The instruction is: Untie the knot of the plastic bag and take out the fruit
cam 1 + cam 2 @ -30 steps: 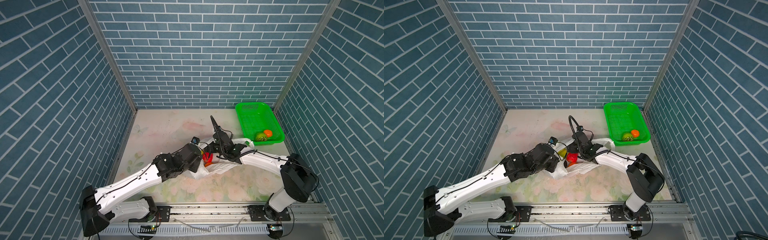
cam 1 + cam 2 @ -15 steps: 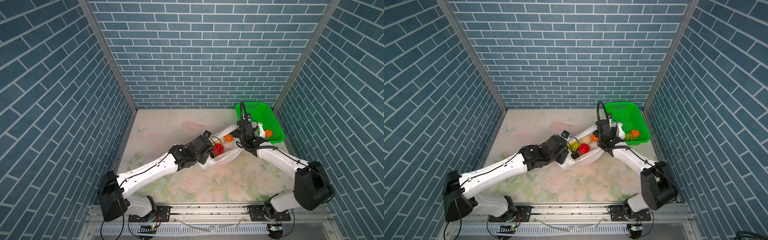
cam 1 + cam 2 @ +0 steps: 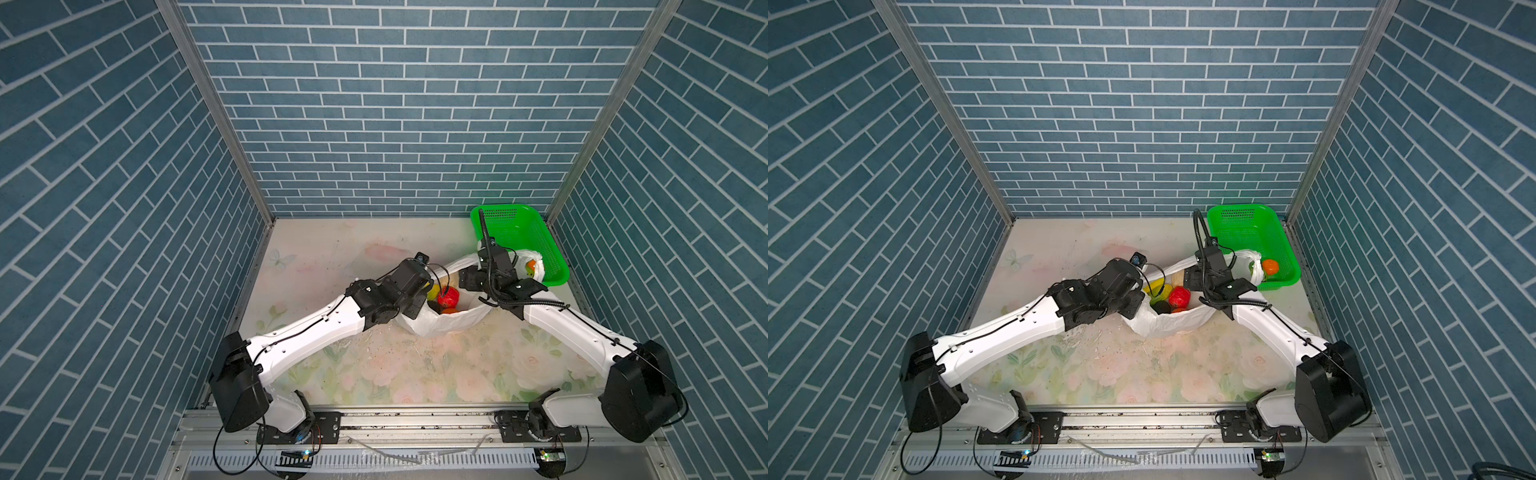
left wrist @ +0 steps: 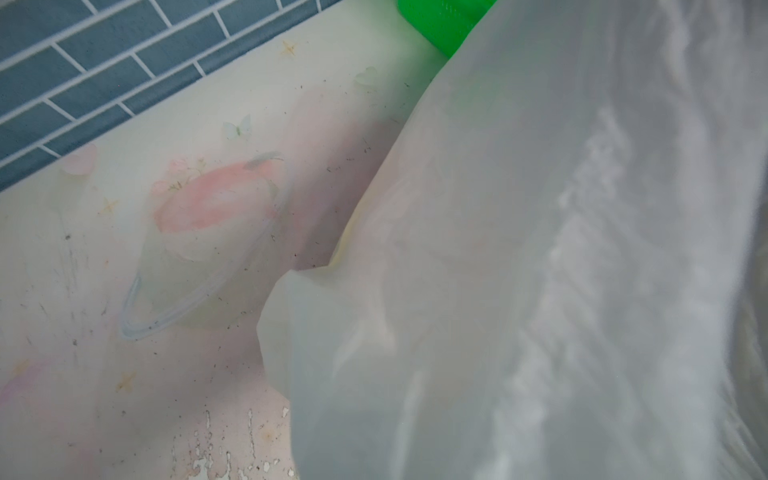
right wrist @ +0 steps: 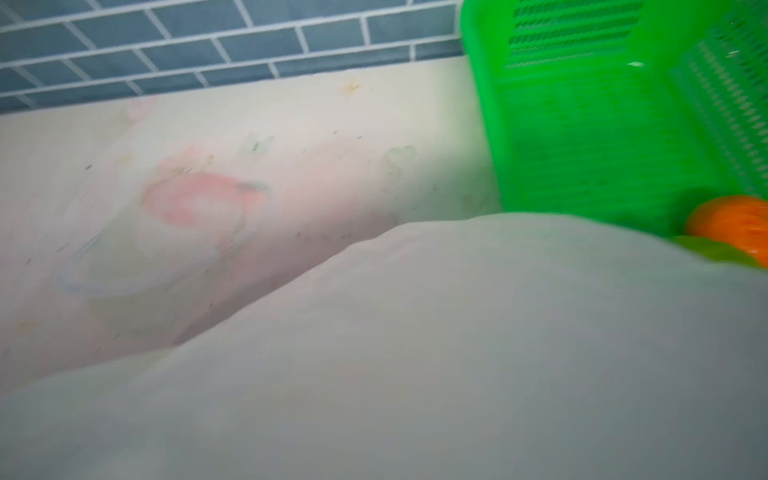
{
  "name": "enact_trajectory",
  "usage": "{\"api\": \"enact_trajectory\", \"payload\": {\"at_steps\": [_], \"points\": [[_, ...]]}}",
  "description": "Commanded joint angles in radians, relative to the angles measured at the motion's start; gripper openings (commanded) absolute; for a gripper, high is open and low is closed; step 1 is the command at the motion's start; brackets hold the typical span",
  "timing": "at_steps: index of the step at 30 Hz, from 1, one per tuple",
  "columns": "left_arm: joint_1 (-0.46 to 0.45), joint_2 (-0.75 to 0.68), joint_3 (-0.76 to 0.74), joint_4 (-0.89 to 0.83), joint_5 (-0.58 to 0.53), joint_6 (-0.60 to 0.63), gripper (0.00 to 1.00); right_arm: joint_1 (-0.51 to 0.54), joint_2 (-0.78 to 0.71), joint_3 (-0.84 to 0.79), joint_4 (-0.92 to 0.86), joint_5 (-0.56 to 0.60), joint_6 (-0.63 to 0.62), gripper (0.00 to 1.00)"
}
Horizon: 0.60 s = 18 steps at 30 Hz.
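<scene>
Both arms had carried the plastic bag (image 3: pixel 446 326) across the floral table (image 3: pixel 332 257) toward the green basket (image 3: pixel 524 232), away from the middle where it lay a second before. It sat at the table's back right, its mouth stretched open between the two grippers, one white end reaching over the basket's near rim. The left gripper (image 3: pixel 424 291) was clamped on the bag's left rim. The right gripper (image 3: pixel 510 266) had its jaws spread wide, with plastic draped over them. Inside the bag lay the fruit (image 3: pixel 448 296): red, yellow, dark and orange pieces. A small orange piece (image 3: pixel 1270 267) sat in the basket.
</scene>
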Motion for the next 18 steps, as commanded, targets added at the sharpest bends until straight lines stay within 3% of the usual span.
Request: {"api": "enact_trajectory", "payload": {"at_steps": [1, 9, 18], "points": [[0.004, -0.018, -0.022, 0.007, 0.014, -0.067, 0.00, 0.065, -0.063, -0.021, -0.067, -0.057, 0.035, 0.85], [0.004, -0.050, -0.057, 0.001, 0.018, -0.134, 0.00, 0.172, -0.149, -0.180, -0.031, 0.008, 0.094, 0.85], [0.005, -0.068, -0.102, -0.029, -0.001, -0.268, 0.00, 0.352, -0.292, -0.318, -0.175, 0.086, 0.260, 0.85]]}}
